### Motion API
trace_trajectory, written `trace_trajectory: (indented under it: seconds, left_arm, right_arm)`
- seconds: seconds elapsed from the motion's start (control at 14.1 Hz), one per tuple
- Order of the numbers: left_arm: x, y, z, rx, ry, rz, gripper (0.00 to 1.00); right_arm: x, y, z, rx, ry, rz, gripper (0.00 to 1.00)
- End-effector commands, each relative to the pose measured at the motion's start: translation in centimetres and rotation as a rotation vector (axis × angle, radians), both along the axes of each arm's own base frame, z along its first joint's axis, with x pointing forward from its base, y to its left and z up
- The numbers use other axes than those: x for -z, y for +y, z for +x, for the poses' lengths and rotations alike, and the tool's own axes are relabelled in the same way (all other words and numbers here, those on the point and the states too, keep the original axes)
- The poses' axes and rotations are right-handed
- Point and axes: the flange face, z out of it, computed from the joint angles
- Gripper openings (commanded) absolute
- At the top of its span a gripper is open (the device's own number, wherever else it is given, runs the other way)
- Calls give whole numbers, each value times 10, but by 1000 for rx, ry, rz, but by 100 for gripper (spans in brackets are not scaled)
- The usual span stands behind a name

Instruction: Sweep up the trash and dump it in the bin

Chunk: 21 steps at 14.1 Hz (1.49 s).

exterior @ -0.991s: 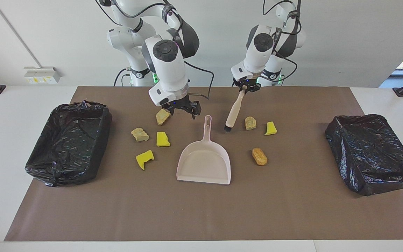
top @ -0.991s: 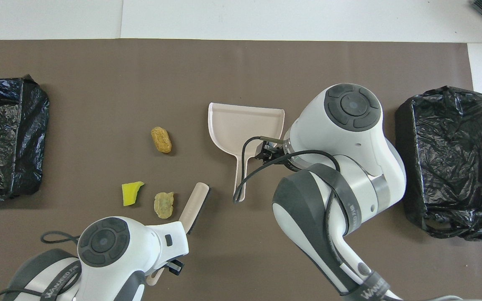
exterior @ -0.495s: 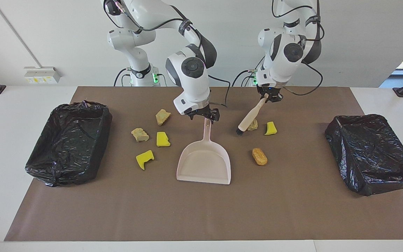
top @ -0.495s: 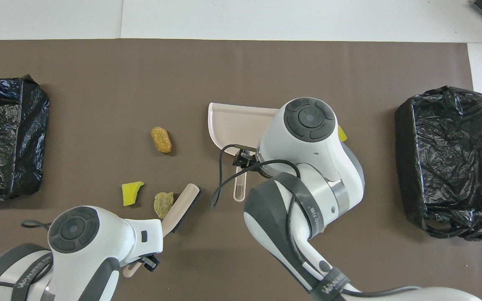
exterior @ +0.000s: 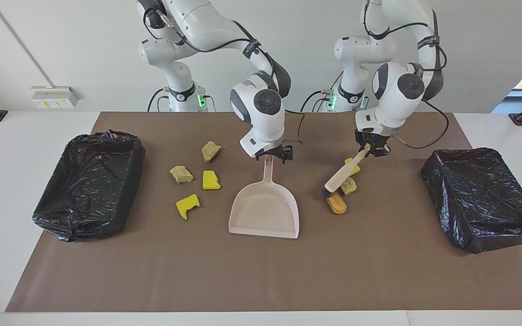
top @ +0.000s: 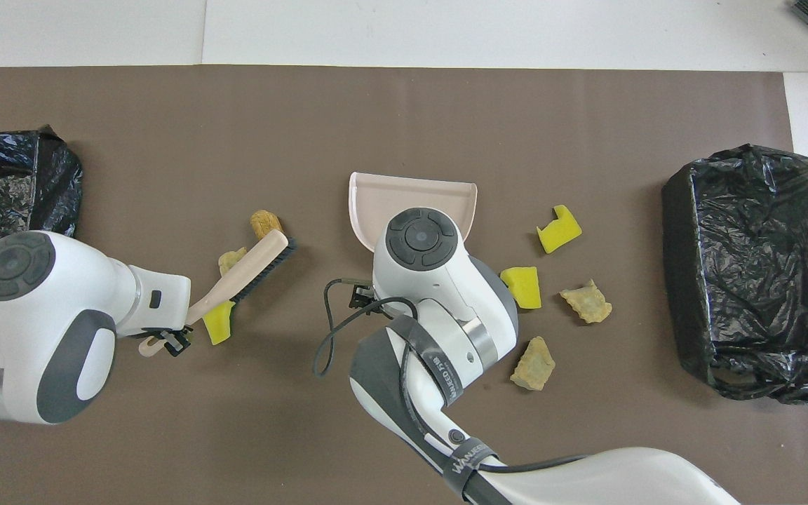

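In the left part of the frame the first black bin (exterior: 89,181) is on the table (exterior: 261,271). No trash is in it, as far as I can see. Beside it, toward the middle, four scraps (exterior: 210,180) lie apart: two beige lumps and two yellow pieces. They are where they were a second ago.

In the upper middle of the frame, the right pincer (exterior: 273,154) has moved from above the beige lump to the top end of the dustpan handle. Its fingers are spread, one on each side of the handle, and not yet closed on it. The pink dustpan (exterior: 264,213) lies flat, in its place as before, and nothing is inside.

To the right of the middle, the left pincer (exterior: 372,149) is pinching the end of the brush (exterior: 340,179). It has carried the brush away from the dustpan handle and across the three scraps (exterior: 348,185) here. The beige lump was pushed lower in the frame and now lies just beside the orange-brown oval. The bristles are at the oval, and the yellow piece is under the brush handle.

So I think the sweeping has begun, but the scraps are only gathered and are apart from the dustpan.

At the right edge of the frame is the second black bin (exterior: 483,199).
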Motion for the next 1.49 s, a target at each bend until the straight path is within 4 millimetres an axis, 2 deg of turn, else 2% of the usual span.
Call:
trace_trajectory:
  seconds: [0.0, 0.07, 0.14, 0.21, 0.28, 0.42, 0.64, 0.78, 0.92, 1.06, 1.2, 1.42]
  left_arm:
    - [-43, 6, 25, -18, 4, 17, 0]
    - [-52, 4, 32, -71, -18, 20, 0]
    - [-53, -1, 36, -169, -38, 23, 0]
    - [-51, -3, 38, -304, -48, 31, 0]
    - [-46, -8, 41, -406, -49, 37, 0]
    - [-38, -24, 53, -674, -44, -8, 0]
    - [-33, -61, 89, -1024, -21, -54, 0]
    - [-28, -88, 110, -1211, 1, -92, 0]
    - [-17, -117, 117, -1335, 4, -132, 0]
    - [4, -141, 122, -1444, 42, -163, 0]
    - [9, -150, 111, -1437, 62, -145, 0]
    - [21, -143, 73, -1348, 138, 22, 0]
  right_arm:
    - [4, -10, -3, -55, 1, -30, 100]
    - [5, -12, -2, -60, -1, -30, 94]
    - [5, -12, -1, -69, -8, -37, 75]
    - [5, -14, 0, -82, -14, -43, 41]
    - [6, -14, -1, -81, -12, -45, 0]
    - [4, -14, 1, -72, -13, -43, 0]
    - [3, -19, 1, -83, 14, -63, 0]
    - [-6, -21, 0, -97, 23, -73, 0]
    - [-23, -33, 3, -149, 16, -81, 0]
    - [-61, -56, 1, -221, 11, -80, 0]
    - [-81, -82, 4, -279, 25, -73, 0]
    - [-89, -102, 6, -458, 51, -44, 0]
